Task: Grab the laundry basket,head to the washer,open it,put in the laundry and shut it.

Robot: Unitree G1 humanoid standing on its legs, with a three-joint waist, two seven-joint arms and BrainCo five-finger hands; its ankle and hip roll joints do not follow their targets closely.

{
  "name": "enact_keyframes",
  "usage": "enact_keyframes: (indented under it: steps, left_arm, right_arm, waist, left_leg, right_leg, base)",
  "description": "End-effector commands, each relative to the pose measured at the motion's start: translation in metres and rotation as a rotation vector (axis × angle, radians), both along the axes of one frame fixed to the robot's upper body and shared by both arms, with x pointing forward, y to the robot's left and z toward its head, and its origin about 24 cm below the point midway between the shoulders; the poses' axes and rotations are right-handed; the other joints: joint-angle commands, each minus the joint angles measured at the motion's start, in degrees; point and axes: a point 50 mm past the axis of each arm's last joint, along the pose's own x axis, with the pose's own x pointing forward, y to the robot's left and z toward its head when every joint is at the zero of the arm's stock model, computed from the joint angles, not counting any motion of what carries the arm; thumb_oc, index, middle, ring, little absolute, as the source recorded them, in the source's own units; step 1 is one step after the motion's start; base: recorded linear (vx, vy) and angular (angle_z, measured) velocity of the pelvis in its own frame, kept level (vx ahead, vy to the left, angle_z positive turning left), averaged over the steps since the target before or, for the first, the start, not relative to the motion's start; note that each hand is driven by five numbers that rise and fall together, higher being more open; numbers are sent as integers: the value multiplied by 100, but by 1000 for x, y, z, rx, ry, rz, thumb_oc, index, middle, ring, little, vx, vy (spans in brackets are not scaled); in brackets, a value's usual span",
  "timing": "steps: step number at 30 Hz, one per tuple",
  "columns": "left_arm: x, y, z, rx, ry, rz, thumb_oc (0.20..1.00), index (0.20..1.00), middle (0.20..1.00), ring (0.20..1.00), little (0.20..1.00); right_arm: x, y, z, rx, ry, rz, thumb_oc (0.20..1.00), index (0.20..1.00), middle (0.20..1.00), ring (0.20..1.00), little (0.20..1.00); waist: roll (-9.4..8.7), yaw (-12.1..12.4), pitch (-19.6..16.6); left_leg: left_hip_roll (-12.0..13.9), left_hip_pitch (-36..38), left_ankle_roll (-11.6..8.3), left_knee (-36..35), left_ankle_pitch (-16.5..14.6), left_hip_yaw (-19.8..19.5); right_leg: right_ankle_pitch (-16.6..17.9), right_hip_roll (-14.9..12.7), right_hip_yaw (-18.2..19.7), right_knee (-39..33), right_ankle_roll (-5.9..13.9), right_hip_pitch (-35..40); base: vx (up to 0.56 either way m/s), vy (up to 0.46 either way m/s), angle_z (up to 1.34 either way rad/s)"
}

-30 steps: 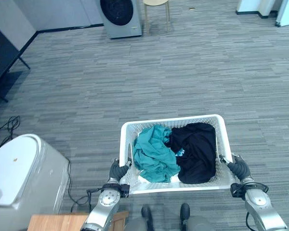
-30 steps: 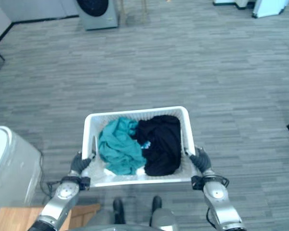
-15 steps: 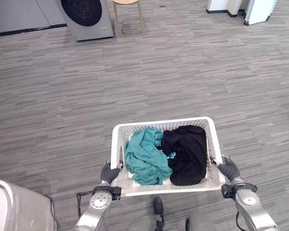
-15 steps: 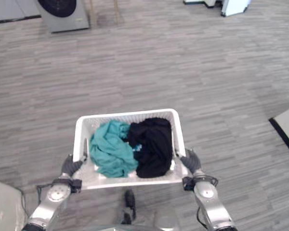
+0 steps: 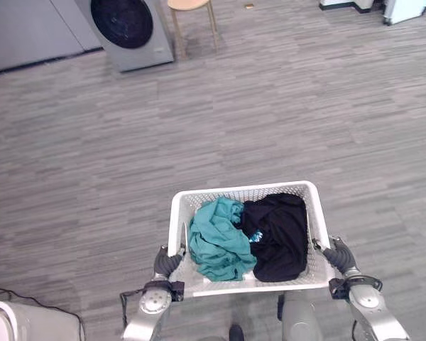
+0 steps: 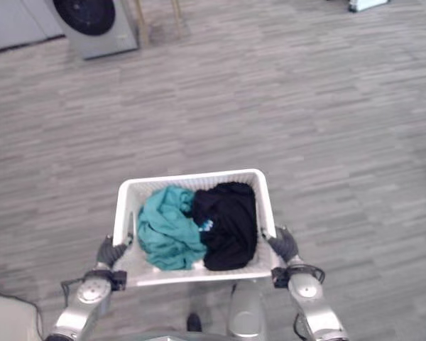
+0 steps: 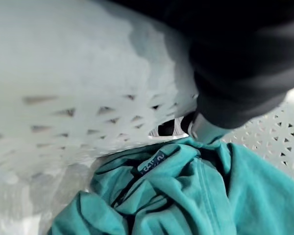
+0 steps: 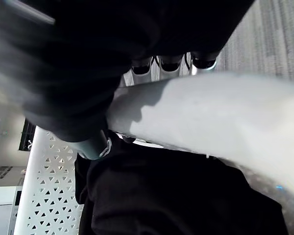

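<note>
I carry a white perforated laundry basket (image 5: 239, 194) in front of me, above the floor. Inside lie a teal garment (image 5: 216, 238) on the left and a black garment (image 5: 278, 234) on the right. My left hand (image 5: 166, 262) is curled round the basket's left rim, and my right hand (image 5: 339, 256) is curled round its right rim. The left wrist view looks past the rim (image 7: 63, 88) onto the teal cloth (image 7: 186, 196). In the right wrist view my fingers (image 8: 170, 62) wrap over the rim (image 8: 210, 112) above the black cloth (image 8: 176, 196). The grey washer (image 5: 128, 30) with its dark round door stands far ahead at the left.
A wooden stool (image 5: 193, 15) stands just right of the washer. A pale rounded appliance (image 5: 14, 328) sits at the near left corner. White furniture bases (image 5: 383, 7) line the far right. Grey plank floor (image 5: 270, 114) stretches between me and the washer.
The view has shifted as I walk: the washer sits slightly lower in the picture, and the pale appliance has slid almost out at the lower left. Both hands keep their hold on the basket.
</note>
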Motion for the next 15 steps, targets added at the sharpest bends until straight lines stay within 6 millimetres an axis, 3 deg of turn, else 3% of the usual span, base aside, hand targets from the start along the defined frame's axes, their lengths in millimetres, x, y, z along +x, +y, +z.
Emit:
enact_keyframes:
  steps: [1,2,3,4,5,6,7,10,11,12,14,15]
  left_arm:
    - [22,-7,43,-108,-251,-74,200,200,200,200,200]
    - [21,-8,42,-128,-246,-72,200,200,200,200,200]
    - [21,-8,42,-128,-245,-72,200,200,200,200,200]
    - [20,-8,43,-136,-247,-73,200,200,200,200,200]
    - [20,-8,43,-135,-246,-73,200,200,200,200,200]
    - [21,-10,43,-147,-241,-80,200,200,200,200,200]
    - [20,-11,41,-144,-231,-82,200,200,200,200,200]
    - [17,-12,39,-143,-215,-90,200,200,200,200,200]
    - [15,-13,37,-144,-204,-99,200,200,200,200,200]
    - [15,-13,37,-144,-203,-99,200,200,200,200,200]
    - [12,-12,35,-142,-194,-96,200,200,200,200,200]
    - [11,-12,35,-142,-193,-96,200,200,200,200,200]
  right_arm:
    - [34,16,66,85,-341,132,200,200,200,200,200]
    - [33,11,69,78,-346,125,200,200,200,200,200]
    - [33,10,69,78,-346,125,200,200,200,200,200]
    - [31,4,68,71,-338,101,200,200,200,200,200]
    - [31,4,68,71,-338,100,200,200,200,200,200]
    - [30,-1,66,65,-325,75,200,200,200,200,200]
    - [28,-4,65,70,-321,59,200,200,200,200,200]
    - [25,-8,63,74,-314,40,200,200,200,200,200]
    - [22,-10,60,71,-298,23,200,200,200,200,200]
    - [22,-10,59,71,-297,23,200,200,200,200,200]
    - [21,-9,56,74,-284,19,200,200,200,200,200]
    - [21,-9,55,74,-283,19,200,200,200,200,200]
  waist:
    - [-149,-74,-317]
    - [-166,-39,-299]
    - [-155,-54,-307]
    - [-270,-28,-290]
    - [-262,-23,-283]
    - [-334,37,-261]
    - [-354,90,-229]
    - [-363,154,-217]
    - [-312,213,-207]
    - [-319,212,-204]
    - [-206,289,-202]
    - [-224,282,-181]
  left_leg:
    - [315,-317,-413,1241,-34,165]
    - [548,-747,-561,2344,730,216]
    - [562,-786,-569,2392,713,195]
    - [812,-1091,-540,3000,994,553]
    - [826,-1096,-542,3027,977,554]
    - [887,-1396,-477,3048,875,848]
    - [864,-1612,-421,2952,655,964]
    - [722,-1914,-327,2397,463,1131]
    - [641,-2137,-338,1627,625,1275]
    - [628,-2117,-337,1600,637,1277]
    - [620,-2283,-434,841,1134,1292]
    - [591,-2215,-438,780,1152,1292]
  right_leg:
    - [-585,115,33,86,152,220]
    - [-683,202,-30,-14,-36,533]
    - [-677,210,-51,-25,-43,531]
    - [-860,271,-101,-200,-212,908]
    - [-857,283,-100,-207,-214,917]
    - [-990,296,-153,-352,-285,1181]
    - [-1077,320,-191,-408,-299,1356]
    - [-1206,334,-241,-442,-257,1568]
    - [-1337,415,-300,-426,-234,1759]
    - [-1340,406,-301,-426,-232,1767]
    - [-1482,596,-300,-404,-231,1949]
    - [-1509,576,-305,-397,-225,1988]
  base:
    - [306,-354,34]
    - [300,-355,24]
    - [406,-497,10]
    - [207,-250,-9]
    - [407,-408,-22]
    - [315,-226,-24]
    - [312,-225,-9]
    - [280,-94,2]
    - [311,-71,0]
    - [324,-65,11]
    - [249,-38,18]
    - [406,-64,-1]
